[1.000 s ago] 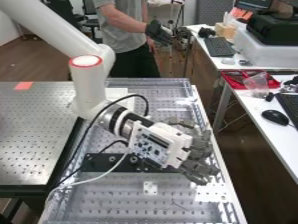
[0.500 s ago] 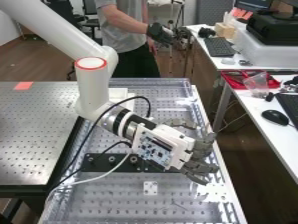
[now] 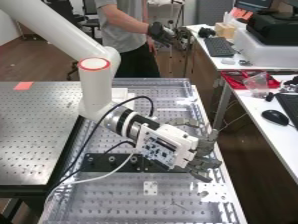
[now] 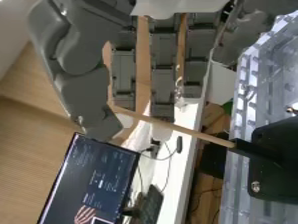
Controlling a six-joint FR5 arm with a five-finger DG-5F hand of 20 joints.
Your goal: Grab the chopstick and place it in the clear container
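Wrist view gave us the chopstick (image 4: 199,135), a slim, straight rod of pale, smooth wood, running from beside the thumb (image 4: 73,75) across the ends of the fingers to a black holder (image 4: 274,167). Its far end seemed seated in the holder's narrow arm, which we took to be there to prop the stick clear of the surface, so that something could get around it. The hand (image 4: 162,75) was relaxed and had no grasp that we could make out: its grey, blocky fingers hung nearly straight on one side of the wood, the smoother, rounded thumb near its free end. We judged that spacing deliberate, since a round stick so thin would roll or tilt if only one side pressed it; closing both together came next.

Beside the holder lay clear, knobbly plastic (image 4: 266,75). From the high view, the white arm (image 3: 96,92) leaned over a metal plate (image 3: 126,200) drilled with rows of holes, its black cable (image 3: 81,147) looping slack, presumably so that the wrist could turn.
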